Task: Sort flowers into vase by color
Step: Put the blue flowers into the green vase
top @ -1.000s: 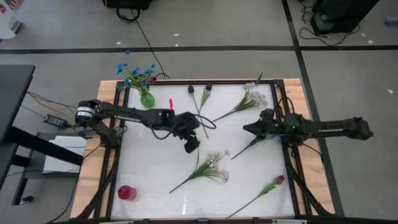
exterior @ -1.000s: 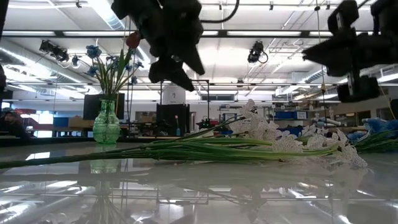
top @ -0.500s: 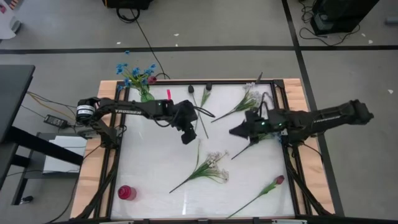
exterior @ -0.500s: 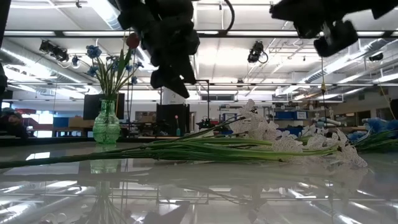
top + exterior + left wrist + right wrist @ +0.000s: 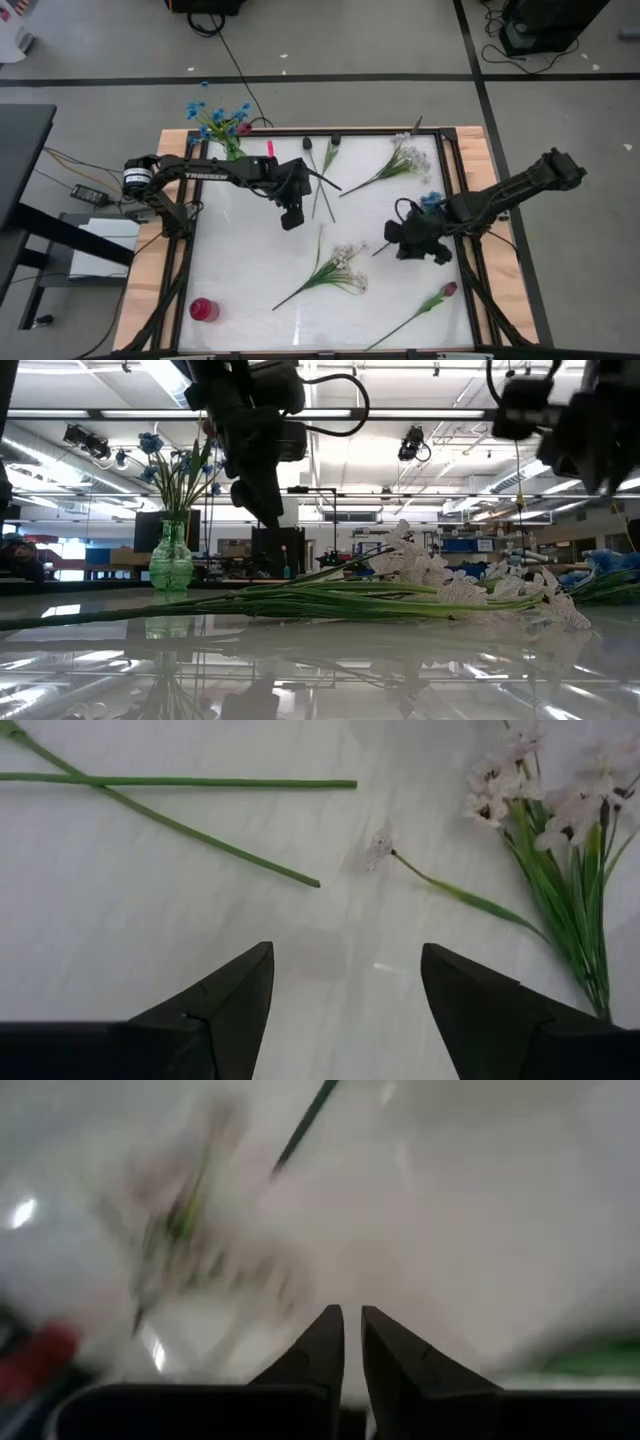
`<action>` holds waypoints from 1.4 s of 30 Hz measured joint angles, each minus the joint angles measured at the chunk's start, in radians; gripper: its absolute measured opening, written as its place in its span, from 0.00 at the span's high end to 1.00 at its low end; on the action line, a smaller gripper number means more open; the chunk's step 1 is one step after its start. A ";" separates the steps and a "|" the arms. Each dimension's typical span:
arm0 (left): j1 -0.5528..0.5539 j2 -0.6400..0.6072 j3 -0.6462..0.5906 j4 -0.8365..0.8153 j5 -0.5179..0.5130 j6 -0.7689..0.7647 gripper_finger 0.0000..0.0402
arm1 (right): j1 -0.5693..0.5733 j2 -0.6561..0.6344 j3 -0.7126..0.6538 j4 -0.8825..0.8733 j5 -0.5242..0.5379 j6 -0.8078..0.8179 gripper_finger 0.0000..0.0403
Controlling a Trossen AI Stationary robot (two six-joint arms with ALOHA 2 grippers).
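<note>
- my left gripper has its two dark fingers standing well apart with nothing between them, hanging over bare white tabletop near the middle.
- my right gripper has its fingers nearly together, only a thin slit showing in my right wrist view, and i see nothing held there; it sits low over the right-middle of the table.
- just ahead of my left fingers lie two thin green stems crossing each other, and off to one side the spray of small white blossoms on green stalks.
- the blue-blossomed flower with a green stem lies just beside my right gripper; i cannot tell whether i touch it.
- further out: a second white spray near the far edge, a pink-red tulip bud on a long stem at the near right, the clear green glass vase with blue flowers at the far left corner, and a small red vase at the near left.
- risk, as i judge it: my right wrist view is smeared, so a closing pinch could miss the thin stem or drag it off.
- risk: my left could catch both crossed stems at once.
- pose: left arm reaches in from the left, wrist angled down; right arm stretches in diagonally from the right edge, bent low.
</note>
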 joint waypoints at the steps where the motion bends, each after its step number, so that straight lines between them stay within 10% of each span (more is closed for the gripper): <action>1: 0.002 0.000 0.000 0.001 0.000 0.010 0.36 | -0.005 0.006 0.000 -0.042 0.019 0.015 0.87; 25: 0.002 0.000 0.000 -0.026 -0.044 0.071 0.36 | -0.271 0.233 -0.019 -0.214 0.147 0.045 0.54; 33: 0.002 0.000 0.000 -0.037 -0.044 0.065 0.36 | -0.287 0.313 -0.020 -0.157 0.147 -0.060 0.61; 42: 0.002 0.000 0.000 -0.069 -0.027 0.015 0.39 | -0.288 0.276 -0.020 -0.069 0.238 -0.234 0.91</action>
